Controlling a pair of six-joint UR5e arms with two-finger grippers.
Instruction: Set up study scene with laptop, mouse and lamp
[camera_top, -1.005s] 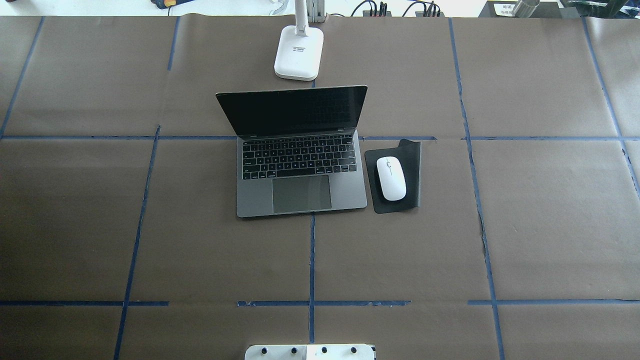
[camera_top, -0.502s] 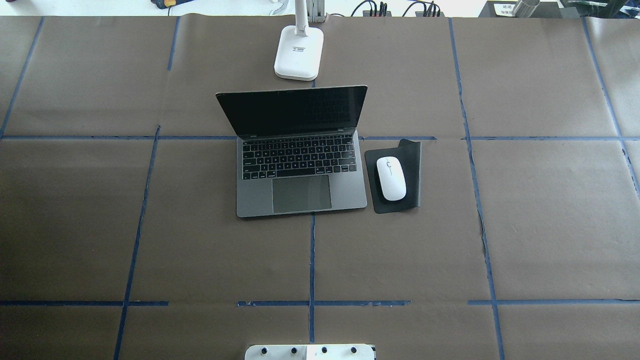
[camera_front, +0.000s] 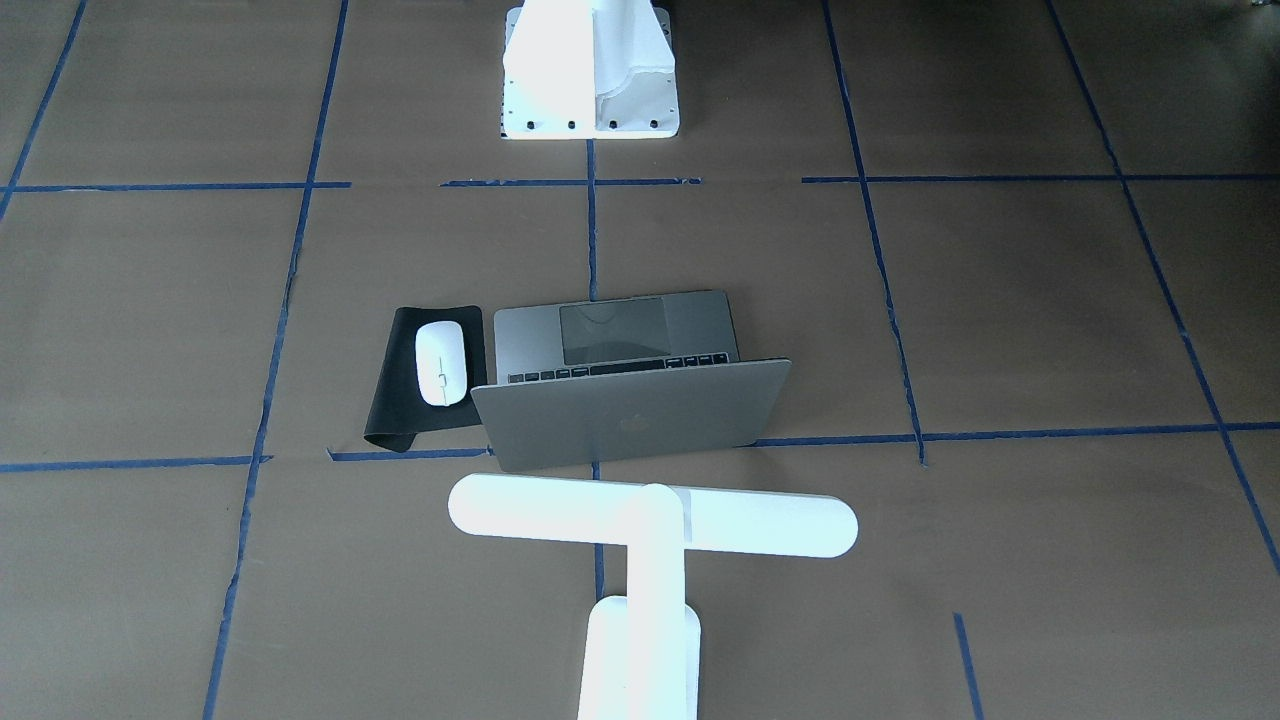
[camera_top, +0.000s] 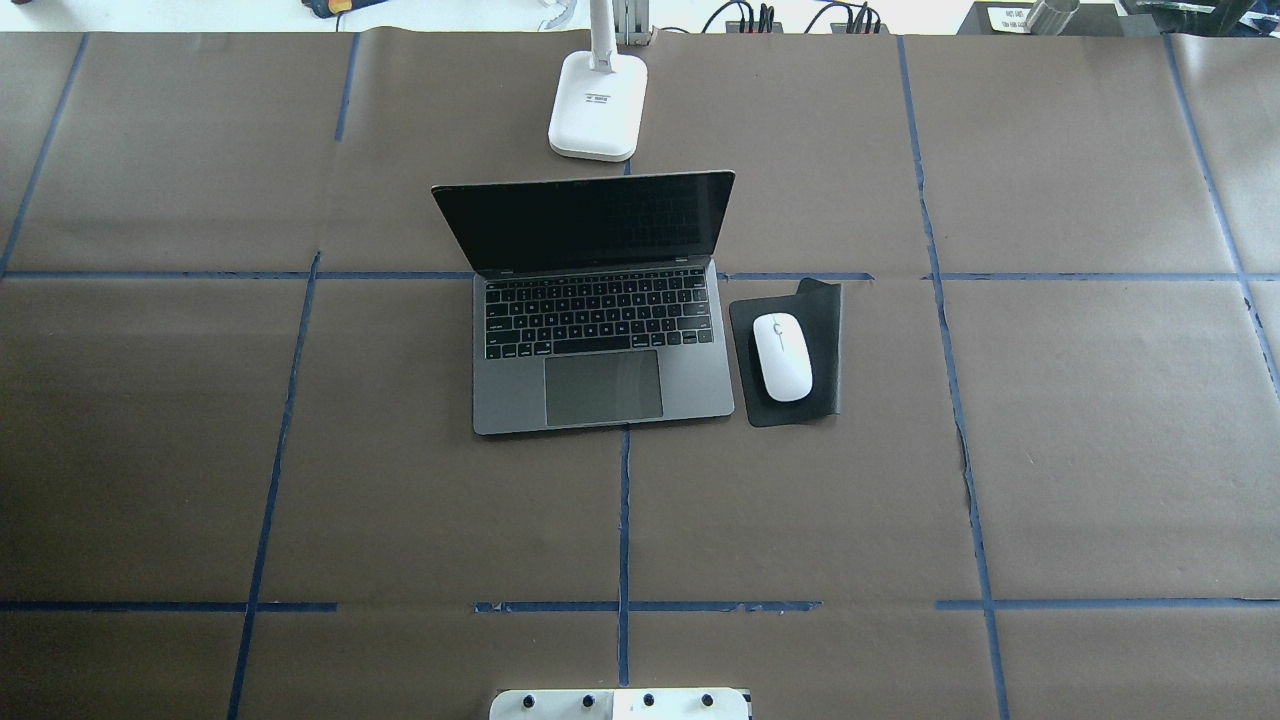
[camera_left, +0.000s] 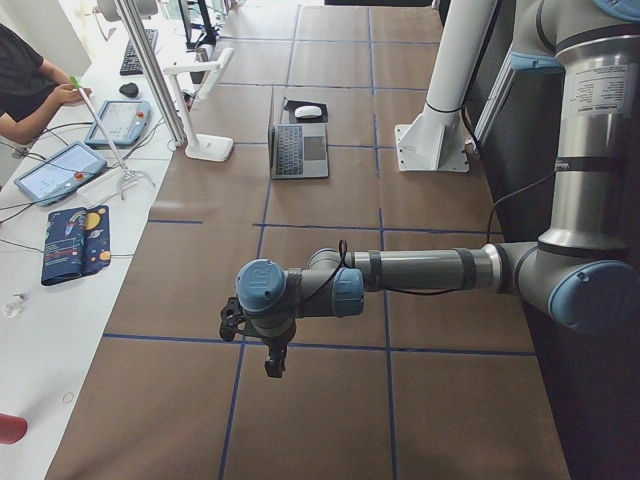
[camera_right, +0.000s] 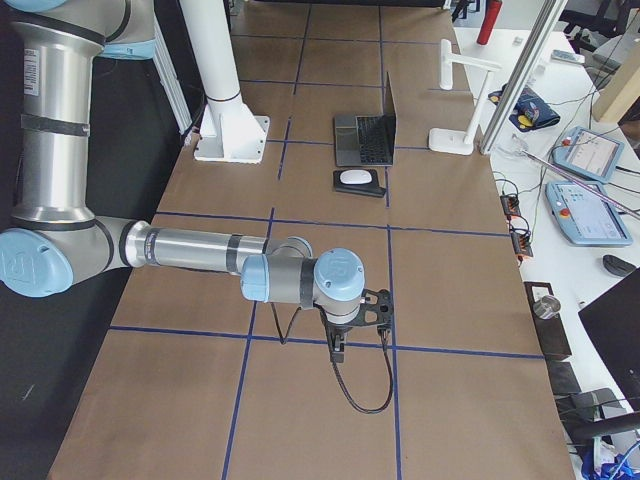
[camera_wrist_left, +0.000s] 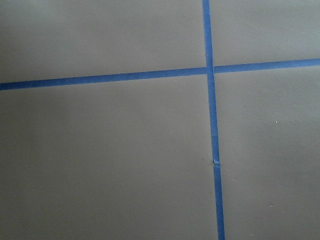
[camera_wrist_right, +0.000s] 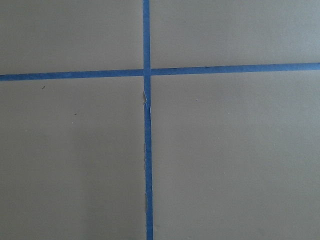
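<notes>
The thin silver-grey laptop (camera_top: 600, 340) sits open in the middle of the brown paper-covered counter (camera_top: 1080, 450) with its blue tape grid. The small white oval mouse (camera_top: 781, 356) lies on a black rectangular mat (camera_top: 826, 345) just beside the laptop's right edge, and one mat corner curls up. The bright white T-shaped lamp (camera_front: 650, 520) stands right behind the lid. A white boxy bolted pedestal (camera_front: 590, 70) is on the robot's side. The left arm (camera_left: 420, 270) and right arm (camera_right: 190, 248) are well apart from all that. The left jaws and right jaws hang over bare taped paper, and I can't tell how open they are.
</notes>
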